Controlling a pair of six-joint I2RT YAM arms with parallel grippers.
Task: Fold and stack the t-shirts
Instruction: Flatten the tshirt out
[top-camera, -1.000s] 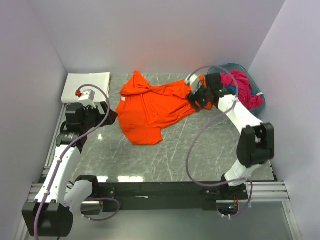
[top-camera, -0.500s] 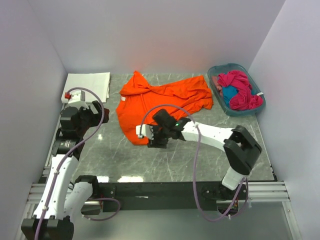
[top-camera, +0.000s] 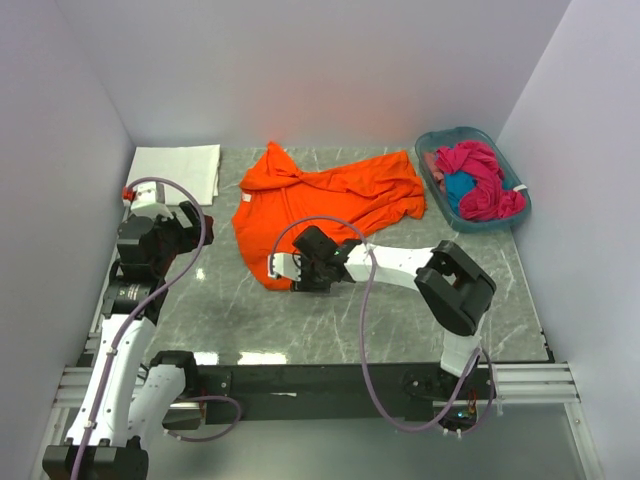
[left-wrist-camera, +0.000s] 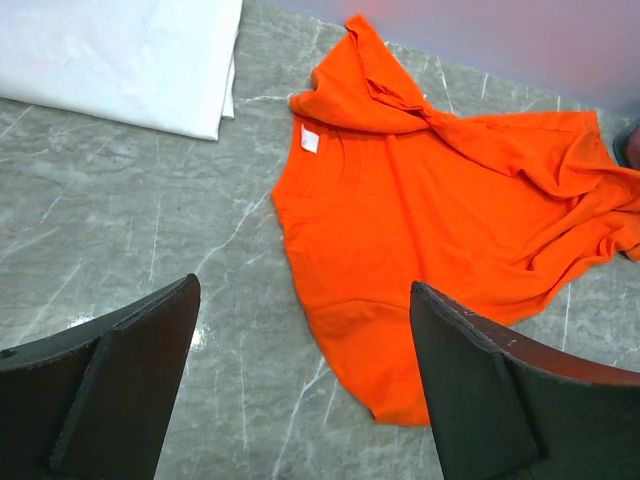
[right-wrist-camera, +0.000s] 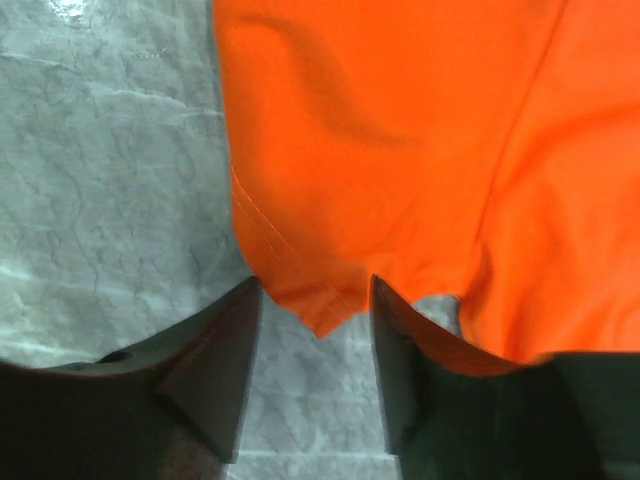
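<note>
Right hand (top-camera: 297, 272) now sits at the near hem corner of the orange t-shirt (top-camera: 320, 215), centre-left of the top view. A second ago it was upper right, on the shirt's edge beside the basket (top-camera: 524, 205). Fingers (right-wrist-camera: 215, 370) apart, straddling the pointed hem corner, nothing clamped yet. My read: the basket-side edge is laid out, and next is a hem grab to flatten or start the fold.

Shirt hasn't shifted in the last half second. It lies mostly flat mid-desk, creased along the upper edge, with cloth bunched into a peak at top centre. Thin matte knit with a stitched hem; it looks limp and will likely drape and drag.

Left hand (top-camera: 185, 228) is also open, hovering at the left edge, pulled back slightly.

White t-shirt (top-camera: 175, 172) is folded flat, upper left. Magenta t-shirt (top-camera: 485, 165) and blue t-shirt (top-camera: 458, 188) are heaped in the teal basket. Desk (top-camera: 400, 320) is glossy grey marble-look and probably slick.
</note>
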